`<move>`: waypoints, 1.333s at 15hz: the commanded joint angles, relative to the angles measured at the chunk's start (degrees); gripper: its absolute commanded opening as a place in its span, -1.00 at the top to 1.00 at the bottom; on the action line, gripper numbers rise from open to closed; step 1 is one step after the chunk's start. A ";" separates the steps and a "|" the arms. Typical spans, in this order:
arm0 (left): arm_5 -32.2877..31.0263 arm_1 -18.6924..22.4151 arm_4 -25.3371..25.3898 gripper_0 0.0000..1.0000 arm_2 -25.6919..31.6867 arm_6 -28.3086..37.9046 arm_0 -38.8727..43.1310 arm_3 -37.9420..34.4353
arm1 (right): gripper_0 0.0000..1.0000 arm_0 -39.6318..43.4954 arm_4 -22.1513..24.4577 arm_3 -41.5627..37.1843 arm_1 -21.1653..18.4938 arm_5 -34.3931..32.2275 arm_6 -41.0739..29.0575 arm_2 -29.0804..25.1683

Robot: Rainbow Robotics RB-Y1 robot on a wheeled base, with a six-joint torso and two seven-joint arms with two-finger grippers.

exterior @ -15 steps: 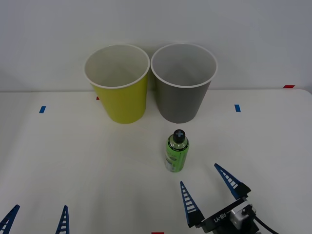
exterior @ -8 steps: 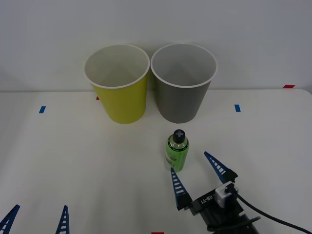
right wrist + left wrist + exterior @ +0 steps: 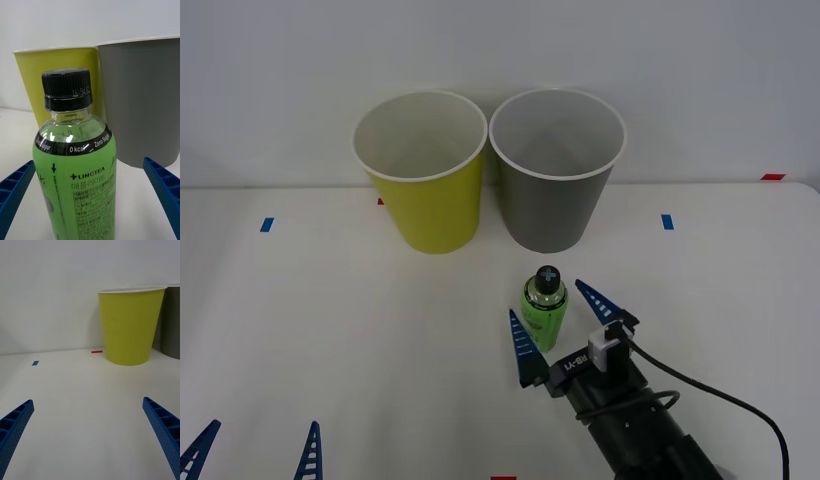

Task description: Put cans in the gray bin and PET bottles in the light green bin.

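Between the right gripper's (image 3: 559,322) spread fingers (image 3: 164,189) — the PET bottle (image 3: 542,310), upright.

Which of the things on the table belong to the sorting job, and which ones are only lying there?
For the job:
- bottle, upright, between the open fingers of the right gripper
- green bin
- gray bin
- left gripper, open, idle at the near edge

Just there:
- blue tape marks
- red tape marks
- table
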 commanded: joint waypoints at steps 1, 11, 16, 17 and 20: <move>0.00 0.00 0.00 -1.00 0.00 0.00 0.00 0.00 | -1.00 -0.64 -0.01 0.00 0.10 1.14 0.01 -0.04; 0.00 0.00 0.00 -1.00 0.00 0.00 0.00 0.00 | 0.71 -1.34 -0.10 0.00 0.90 2.20 0.01 -0.22; 0.00 0.00 0.00 -1.00 0.00 0.00 0.00 0.00 | 0.78 -1.34 -0.01 0.00 1.07 2.20 0.09 -0.48; 0.00 0.00 0.00 -1.00 0.00 0.00 0.00 0.00 | 0.78 -1.34 -0.10 -0.09 1.07 2.20 0.09 -0.66; 0.00 0.00 0.00 -1.00 0.00 0.00 0.00 0.00 | 0.79 -1.25 0.17 -0.35 1.16 2.11 0.09 -1.63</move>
